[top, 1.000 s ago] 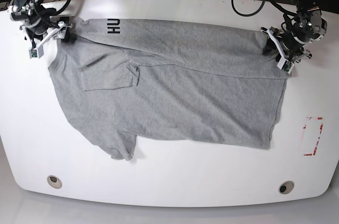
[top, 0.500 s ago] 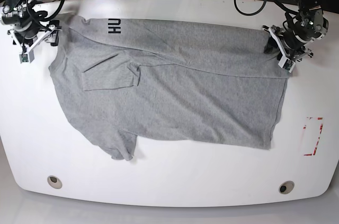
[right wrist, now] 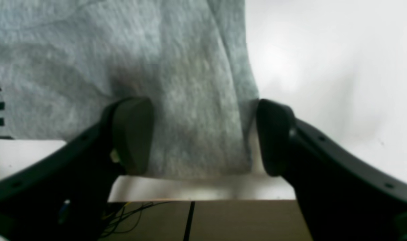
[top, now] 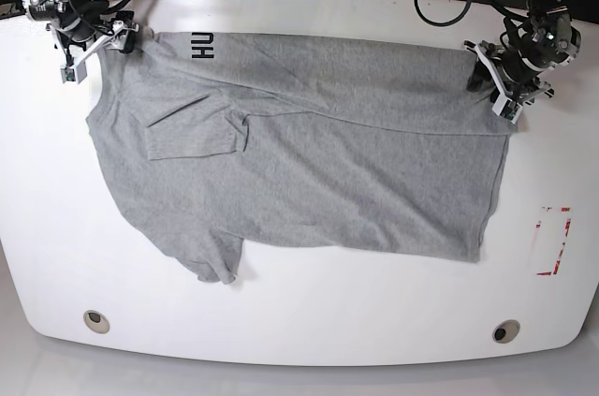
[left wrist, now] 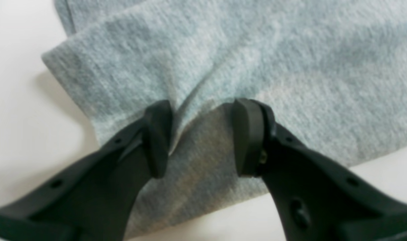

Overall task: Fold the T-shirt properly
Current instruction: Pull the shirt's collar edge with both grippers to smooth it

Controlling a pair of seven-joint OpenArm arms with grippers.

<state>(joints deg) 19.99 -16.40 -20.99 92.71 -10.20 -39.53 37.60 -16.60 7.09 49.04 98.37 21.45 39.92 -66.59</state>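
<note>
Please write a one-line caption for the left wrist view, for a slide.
Left gripper, jaws parted, straddling a raised pucker at the edge of the grey T-shirt on the white table.

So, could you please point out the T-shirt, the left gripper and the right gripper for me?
T-shirt (top: 328, 171): base view, middle of the grey cloth.
Left gripper (left wrist: 201, 137): left wrist view, midway between the fingertips, over the cloth's edge.
Right gripper (right wrist: 203, 137): right wrist view, midway between the open fingertips.
</note>
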